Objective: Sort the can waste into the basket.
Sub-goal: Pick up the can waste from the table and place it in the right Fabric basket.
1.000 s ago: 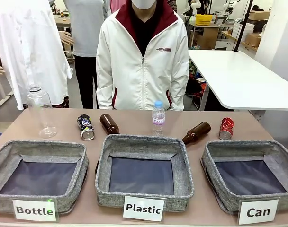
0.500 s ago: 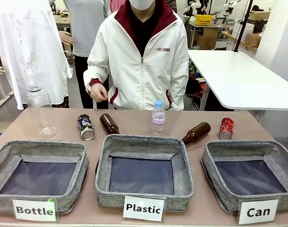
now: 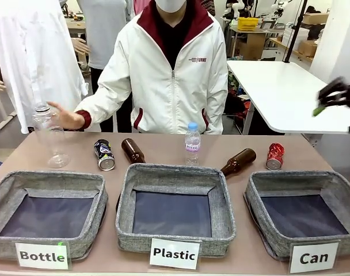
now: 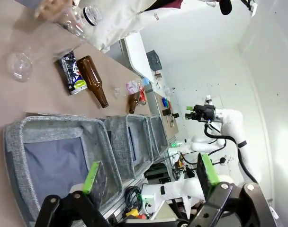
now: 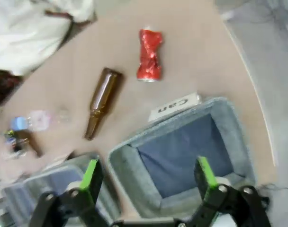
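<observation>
At the table's far left, clear bottle [image 3: 48, 138]: upright on the table [image 3: 163, 146], behind the left end of the Bottle basket.
Beside it, person's hand [image 3: 66, 118]: open and empty, stretched out just beside the clear bottle's neck; cannot tell if it touches.
Next right, dark can [image 3: 104, 154]: on its side, silver end toward the robot, behind the gap between the 2 left baskets, outside all 3.
Next right, brown bottle [image 3: 132, 150]: on its side, neck toward the Plastic basket.
Centre back, water bottle [image 3: 192, 142]: small, upright, blue cap.
Right of centre, second brown bottle [image 3: 239, 161]: on its side, neck just beside the Plastic basket's far right corner.
Far right back, red can [image 3: 274, 156]: crushed, lying just behind the far rim of the Can basket, on the table, not inside.
Front row left, Bottle basket [image 3: 54, 179]: grey fabric, dark lining.
Front row middle, Plastic basket [image 3: 175, 171]: same make.
Front row right, Can basket [image 3: 296, 177]: white sign [image 3: 314, 257] reading "Can" at its near edge.
Robot's left, left gripper [image 4: 148, 175]: fingers spread wide, nothing between them.
Robot's right, right gripper [image 5: 148, 174]: fingers spread wide, holding nothing; blurred, high at the front view's right edge; in its wrist view the Can basket lies between the 2 green pads, the red can farther up.
</observation>
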### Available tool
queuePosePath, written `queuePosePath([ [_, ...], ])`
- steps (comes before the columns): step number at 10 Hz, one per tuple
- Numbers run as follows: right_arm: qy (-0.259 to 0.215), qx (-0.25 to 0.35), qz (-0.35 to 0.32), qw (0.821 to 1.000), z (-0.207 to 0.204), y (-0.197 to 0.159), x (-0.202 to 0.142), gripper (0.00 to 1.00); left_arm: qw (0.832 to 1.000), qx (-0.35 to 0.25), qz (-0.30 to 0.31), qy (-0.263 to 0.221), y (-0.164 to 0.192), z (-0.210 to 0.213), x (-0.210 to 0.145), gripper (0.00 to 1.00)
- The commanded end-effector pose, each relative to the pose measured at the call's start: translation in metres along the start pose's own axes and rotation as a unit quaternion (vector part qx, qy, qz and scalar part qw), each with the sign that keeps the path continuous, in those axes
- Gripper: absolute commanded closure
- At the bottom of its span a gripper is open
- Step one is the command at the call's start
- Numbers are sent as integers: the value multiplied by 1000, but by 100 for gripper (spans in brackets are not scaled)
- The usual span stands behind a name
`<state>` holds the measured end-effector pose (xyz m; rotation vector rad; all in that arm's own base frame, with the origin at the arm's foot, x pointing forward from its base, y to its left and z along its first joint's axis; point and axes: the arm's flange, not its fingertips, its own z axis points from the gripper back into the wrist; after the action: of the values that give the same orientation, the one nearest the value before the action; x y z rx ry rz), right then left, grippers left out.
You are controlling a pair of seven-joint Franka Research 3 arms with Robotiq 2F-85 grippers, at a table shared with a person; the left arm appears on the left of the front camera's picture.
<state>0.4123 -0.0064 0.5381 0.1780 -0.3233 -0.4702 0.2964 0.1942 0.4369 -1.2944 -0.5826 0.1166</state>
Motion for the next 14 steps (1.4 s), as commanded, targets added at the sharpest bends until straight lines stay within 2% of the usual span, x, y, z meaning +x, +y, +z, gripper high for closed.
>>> queuePosePath([
  [1,28,-75,35,996,-21,24,38,0,1000,-11,-13,-6,-1,1,1,0],
  [2,43,-84,44,995,-25,30,44,0,1000,-11,-13,-6,-1,1,1,0],
  [3,21,-57,22,998,-12,28,44,0,1000,-11,-13,-6,-1,1,1,0],
  [4,26,-71,39,996,-39,31,25,0,1000,-11,-13,-6,-1,1,1,0],
  [5,29,-74,41,996,-39,31,39,0,1000,-11,-13,-6,-1,1,1,0],
  [6,18,-73,57,995,-35,29,34,0,1000,-11,-13,-6,-1,1,1,0],
  [9,16,-66,110,992,-70,28,57,0,1000,-11,-13,-6,-1,1,1,0],
  [11,25,-44,199,979,-92,23,69,0,1000,-11,-13,-6,-1,1,1,0],
  [12,22,-46,221,974,-104,22,74,0,1000,-11,-13,-6,-1,1,1,0],
  [14,29,-34,232,972,-134,24,84,0,1000,-11,-13,-6,-1,1,1,0],
])
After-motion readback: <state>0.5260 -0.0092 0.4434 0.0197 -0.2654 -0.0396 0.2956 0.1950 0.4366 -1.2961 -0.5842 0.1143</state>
